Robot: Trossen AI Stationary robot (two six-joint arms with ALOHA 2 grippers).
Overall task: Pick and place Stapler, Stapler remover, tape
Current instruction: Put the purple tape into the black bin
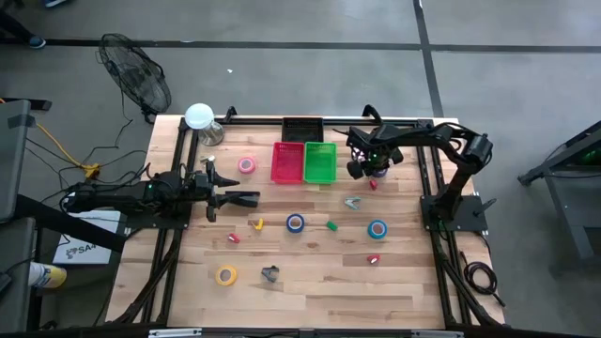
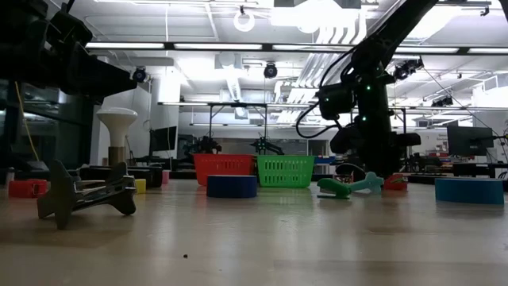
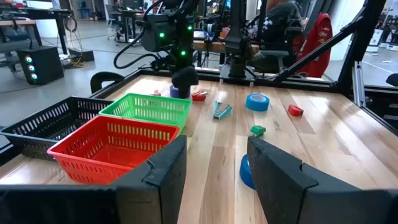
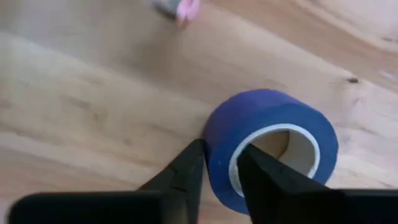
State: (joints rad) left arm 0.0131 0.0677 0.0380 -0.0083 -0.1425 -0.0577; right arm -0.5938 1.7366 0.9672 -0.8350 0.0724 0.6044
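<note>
My right gripper (image 4: 221,165) is down at the table just right of the green basket (image 1: 319,161), its two dark fingers nearly closed across the wall of a purple tape roll (image 4: 270,149), one finger outside the ring and one inside its open centre, so I have that roll pinched by its rim; the roll is tilted on the wood, its pale inner core facing me; in the high view my gripper (image 1: 368,165) covers the roll, with a small red piece (image 1: 373,184) just beside it; farther out on my side lie a grey-green claw piece (image 1: 352,202), a small green piece (image 1: 331,225), a blue tape roll (image 1: 377,229) and another red piece (image 1: 374,259); toward the middle sits a second blue tape roll (image 1: 295,223); the red basket (image 1: 286,161) touches the green one, with a black basket (image 1: 302,128) behind them; the pink tape roll (image 1: 246,165) lies left of the red basket; the yellow tape roll (image 1: 225,275) is near the front edge, beside a dark claw piece (image 1: 270,273); my left gripper (image 1: 246,198) hovers over the table's left side, fingers (image 3: 283,177) parted and empty; I cannot pick out the stapler.
</note>
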